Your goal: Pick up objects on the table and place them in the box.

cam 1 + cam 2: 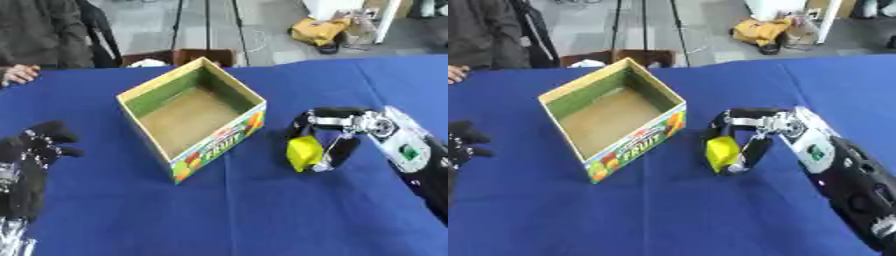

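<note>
An open cardboard fruit box (229, 90) with a green inside wall and a bare brown floor sits on the blue table, left of centre. To its right, my right hand (332, 131) has its fingers and thumb curled round a small yellow object (304, 152), held close to the cloth beside the box's right corner. My left hand (37, 147) is held above the table at the left edge, fingers up and relaxed, holding nothing.
A blue cloth (262, 210) covers the whole table. A person's hand (17, 74) lies on the far left edge. Beyond the table stand a brown carton (188, 55) and a yellow bag (319, 31) on the floor.
</note>
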Available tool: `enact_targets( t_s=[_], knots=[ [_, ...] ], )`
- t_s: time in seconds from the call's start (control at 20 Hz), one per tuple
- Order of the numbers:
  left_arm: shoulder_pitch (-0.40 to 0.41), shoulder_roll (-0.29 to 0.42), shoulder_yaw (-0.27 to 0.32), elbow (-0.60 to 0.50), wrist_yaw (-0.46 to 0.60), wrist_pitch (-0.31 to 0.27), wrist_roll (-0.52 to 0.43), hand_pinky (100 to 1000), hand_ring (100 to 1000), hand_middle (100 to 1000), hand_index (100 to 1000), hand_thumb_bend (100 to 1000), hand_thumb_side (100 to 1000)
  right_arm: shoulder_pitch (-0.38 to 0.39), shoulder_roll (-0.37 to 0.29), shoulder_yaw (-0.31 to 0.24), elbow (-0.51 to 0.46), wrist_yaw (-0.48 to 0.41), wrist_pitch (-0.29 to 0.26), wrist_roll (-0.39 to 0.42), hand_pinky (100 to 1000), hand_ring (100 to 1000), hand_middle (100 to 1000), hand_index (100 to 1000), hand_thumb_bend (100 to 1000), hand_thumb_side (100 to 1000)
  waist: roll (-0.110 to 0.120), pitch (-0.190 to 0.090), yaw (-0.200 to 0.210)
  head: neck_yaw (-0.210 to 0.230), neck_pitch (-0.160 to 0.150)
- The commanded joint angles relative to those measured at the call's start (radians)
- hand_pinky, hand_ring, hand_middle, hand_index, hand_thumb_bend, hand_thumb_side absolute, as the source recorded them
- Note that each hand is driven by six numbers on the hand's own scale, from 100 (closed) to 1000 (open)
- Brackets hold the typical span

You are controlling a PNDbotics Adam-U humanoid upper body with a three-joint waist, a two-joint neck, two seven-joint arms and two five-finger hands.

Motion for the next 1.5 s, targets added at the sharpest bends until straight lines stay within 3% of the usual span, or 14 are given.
enact_targets(
  t_s=[0.05,0.1,0.2,0.6,0.8,1.1,1.5],
  knots=[
    [-0.008,0.016,0.002,-0.011,0.002,-0.001,-0.002,573,663,572,747,867,903,-0.013,-0.016,-0.010,-0.004,0.000,0.001,-0.018,542,707,513,630,353,221,-0.002,-0.019,-0.001,-0.003,-0.011],
    [-0.008,0.016,0.002,-0.010,0.002,-0.001,-0.002,573,662,572,747,867,903,-0.013,-0.018,-0.012,-0.006,-0.001,0.001,-0.028,518,669,444,551,289,247,-0.003,-0.019,-0.001,-0.002,-0.011],
    [-0.007,0.017,0.002,-0.010,0.001,-0.001,-0.003,573,662,572,748,867,904,-0.013,-0.023,-0.014,-0.014,-0.005,0.002,-0.049,503,645,399,507,241,262,-0.004,-0.020,-0.003,-0.002,-0.012],
    [-0.005,0.022,0.004,-0.011,-0.001,-0.002,-0.005,573,660,569,748,867,903,-0.035,-0.085,-0.037,-0.109,-0.048,0.019,-0.098,503,639,390,500,248,319,-0.014,-0.025,-0.009,0.005,-0.014],
    [-0.007,0.021,0.000,-0.011,-0.001,-0.001,-0.007,573,659,569,747,864,902,-0.086,-0.087,-0.083,-0.124,-0.031,0.059,-0.160,495,642,411,520,202,383,-0.018,-0.025,-0.003,0.005,-0.017],
    [-0.030,0.006,-0.018,-0.014,0.004,0.000,-0.024,573,659,568,747,863,899,-0.193,-0.010,-0.149,0.007,0.058,0.101,-0.316,482,649,426,538,191,417,-0.022,-0.016,0.055,-0.028,-0.040],
    [-0.077,-0.021,-0.052,-0.027,0.019,0.002,-0.056,574,658,568,747,862,895,-0.288,0.113,-0.155,0.154,0.229,0.082,-0.410,500,681,475,587,188,448,-0.025,0.005,0.166,-0.096,-0.074]
  ],
)
